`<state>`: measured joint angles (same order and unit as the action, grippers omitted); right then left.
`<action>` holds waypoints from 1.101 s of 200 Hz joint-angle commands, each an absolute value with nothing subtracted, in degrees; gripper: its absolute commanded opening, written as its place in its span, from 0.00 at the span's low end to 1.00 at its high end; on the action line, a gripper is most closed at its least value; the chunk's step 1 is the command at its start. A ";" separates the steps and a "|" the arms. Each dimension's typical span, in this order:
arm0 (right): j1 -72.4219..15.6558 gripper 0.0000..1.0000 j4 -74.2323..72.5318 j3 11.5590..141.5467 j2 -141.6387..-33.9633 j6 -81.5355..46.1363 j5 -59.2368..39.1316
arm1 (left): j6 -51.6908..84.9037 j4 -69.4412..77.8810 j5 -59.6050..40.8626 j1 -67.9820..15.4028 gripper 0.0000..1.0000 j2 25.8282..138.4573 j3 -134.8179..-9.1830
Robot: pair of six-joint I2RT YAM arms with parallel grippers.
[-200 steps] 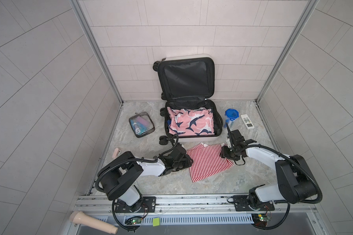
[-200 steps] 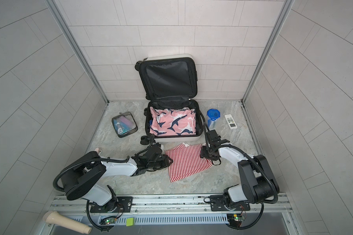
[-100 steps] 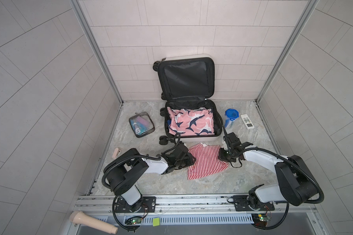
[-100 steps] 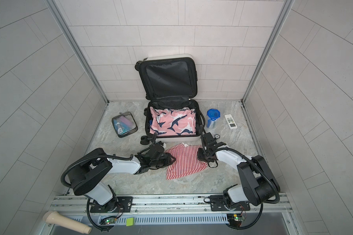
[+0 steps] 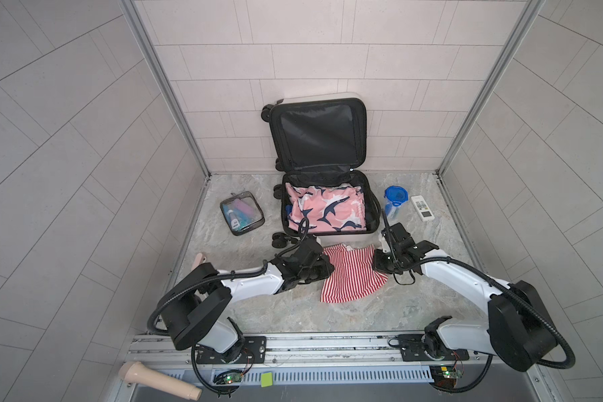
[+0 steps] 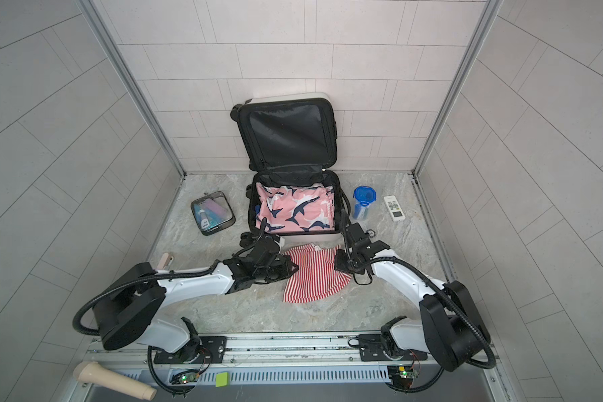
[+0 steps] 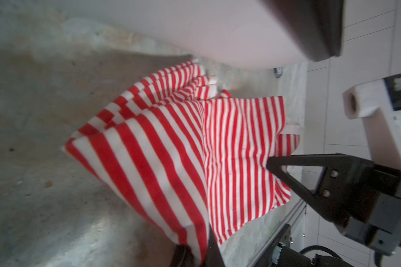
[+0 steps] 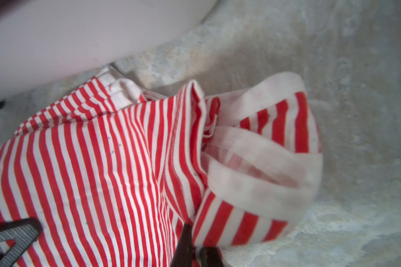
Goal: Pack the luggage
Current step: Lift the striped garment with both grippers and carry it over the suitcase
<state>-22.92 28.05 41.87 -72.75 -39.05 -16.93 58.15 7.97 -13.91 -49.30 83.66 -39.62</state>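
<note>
**A:** What does the left gripper (image 5: 323, 268) have?

**B:** Its jaws are pressed together on the left edge of the striped cloth (image 5: 349, 278). The left wrist view shows a fold of red-and-white fabric pinched between the dark fingers (image 7: 214, 252).

**A:** And the right gripper (image 5: 377, 261)?

**B:** It is clamped the same way on the cloth's right edge, close to the plain white bands (image 8: 252, 185). In the right wrist view the fabric runs straight into the closed tips. The left gripper's ribbed pad (image 8: 12, 235) also shows there, across the stripes.

**A:** So the cloth spans the two?

**B:** Yes. In both top views it stretches between them at the middle of the table (image 5: 328, 316), and its near end lies on the surface.

**A:** Where is the luggage (image 5: 319, 139)?

**B:** It sits just beyond the cloth, at the middle of the table's far edge. Its base lies flat, and the black-lined lid stands open against the back wall. The white shell (image 7: 218, 34) fills the space just behind the cloth in both wrist views.

**A:** Is anything inside it?

**B:** Pink shark-print fabric (image 5: 328, 209) covers the base.

**A:** What else is on the table?

**B:** A toiletry pouch (image 5: 241, 217) lies left of the luggage, toward the far left corner. A blue-lidded container (image 5: 394, 198) stands just right of the luggage. A white remote control (image 5: 422, 208) lies beside it, toward the far right corner.
</note>
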 commanded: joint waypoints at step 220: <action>-23.73 0.00 34.56 77.11 -76.05 -39.21 -20.86 | 31.33 -29.68 -11.97 -37.23 0.00 78.80 -80.08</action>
<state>-23.64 35.99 72.10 -72.97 -40.40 -21.91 37.12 -26.04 -11.09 -40.38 76.66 -74.87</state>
